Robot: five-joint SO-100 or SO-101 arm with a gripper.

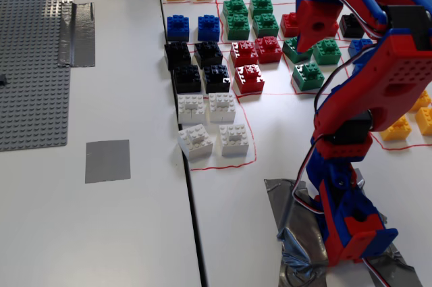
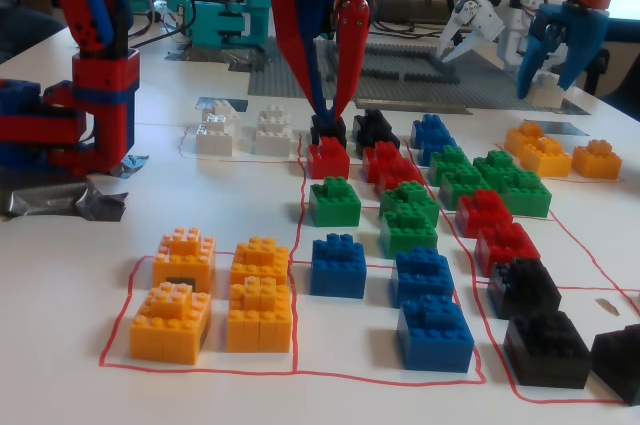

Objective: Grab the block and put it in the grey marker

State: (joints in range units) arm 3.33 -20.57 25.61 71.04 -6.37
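Bare table (image 1: 135,233) around grey marker (image 1: 107,161).

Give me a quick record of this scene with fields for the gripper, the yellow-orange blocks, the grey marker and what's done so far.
gripper: open, fingers pointing down above a red brick and close to it, holding nothing
yellow-orange blocks: four in a red-outlined square near the camera in a fixed view, three more at far right; none gripped
grey marker: flat grey tape square on the white table, nothing on it
other bricks: white, black, blue, green groups
progress: no block picked yet
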